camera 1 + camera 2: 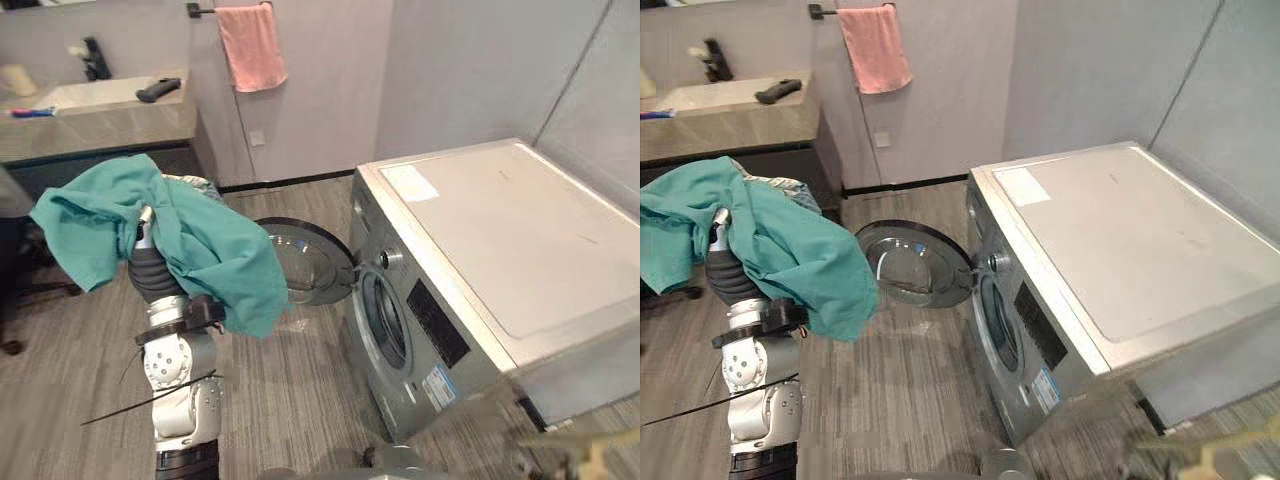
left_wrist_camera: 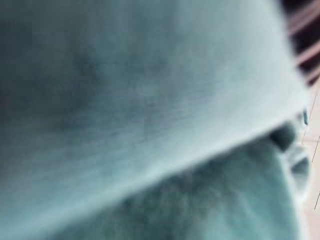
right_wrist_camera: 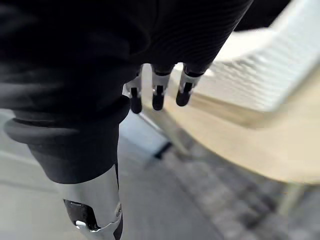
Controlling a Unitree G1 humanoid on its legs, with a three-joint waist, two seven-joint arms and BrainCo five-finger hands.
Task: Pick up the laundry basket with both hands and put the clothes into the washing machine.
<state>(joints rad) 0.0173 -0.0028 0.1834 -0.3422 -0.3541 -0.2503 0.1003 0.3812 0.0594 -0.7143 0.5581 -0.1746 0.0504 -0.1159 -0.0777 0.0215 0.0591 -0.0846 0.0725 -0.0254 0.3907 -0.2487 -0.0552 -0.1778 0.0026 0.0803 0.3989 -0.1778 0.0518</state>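
A teal garment (image 1: 200, 240) hangs draped over the raised left hand (image 1: 147, 220), to the left of the front-loading washing machine (image 1: 500, 260), whose round door (image 1: 300, 262) stands swung open. That hand's fingers are closed on the cloth. The right hand (image 3: 157, 92) is moving, fingers spread, holding nothing, beside what may be a white slatted basket (image 3: 260, 75).

No print was legible. The washing machine (image 1: 480, 260) carried a white sticker (image 1: 410, 183) on its top near the back corner, wording too faint to read. A blue-and-white label (image 1: 437, 386) sat low on the front, lettering too small. The dark panel (image 1: 437, 322) above it: nothing readable.
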